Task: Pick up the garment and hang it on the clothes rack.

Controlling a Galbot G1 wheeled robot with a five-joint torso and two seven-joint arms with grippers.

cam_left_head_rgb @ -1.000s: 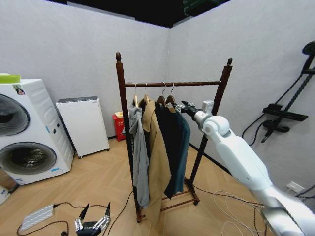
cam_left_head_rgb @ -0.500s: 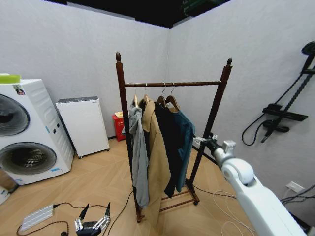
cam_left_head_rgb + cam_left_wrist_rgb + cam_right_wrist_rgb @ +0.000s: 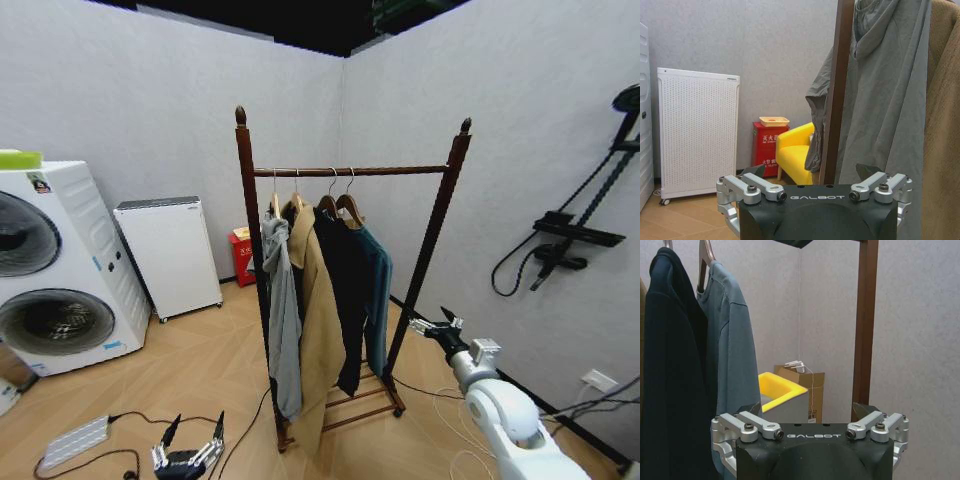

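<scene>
Nearest, my left gripper (image 3: 186, 458) is held up in the air, jaws spread with nothing between them, in front of the clothes rack's left side. My right gripper (image 3: 437, 325) hangs beside the right post, jaws released and empty. Beyond it, the clothes rack (image 3: 437, 232) carries four garments on its bar: the garment (image 3: 375, 290), teal-blue, hangs at the right end of the row by its metal hook, just beside a black coat (image 3: 340, 290), then a tan coat (image 3: 318, 340) and a grey hooded jacket (image 3: 283, 330).
</scene>
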